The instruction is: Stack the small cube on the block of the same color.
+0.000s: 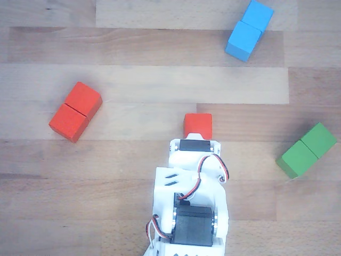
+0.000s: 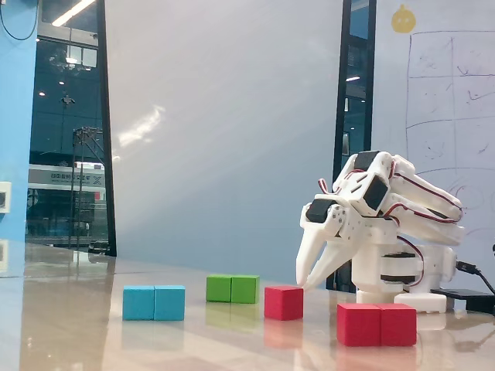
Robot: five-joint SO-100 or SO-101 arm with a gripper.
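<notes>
The small cube, red-orange, lies on the wooden table just ahead of the arm's wrist, which covers its near edge in the other view. In the fixed view the small cube stands directly left of my gripper. The gripper points down, its white fingers tapering until the tips meet at about the height of the cube's top. Nothing is held. The red block, two cubes long with a seam, lies far left in the other view. In the fixed view the block is nearest the camera.
A blue two-cube block lies at the far right and a green one at the right edge. In the fixed view the blue block is at the left and the green block is behind the cube. The arm base stands right.
</notes>
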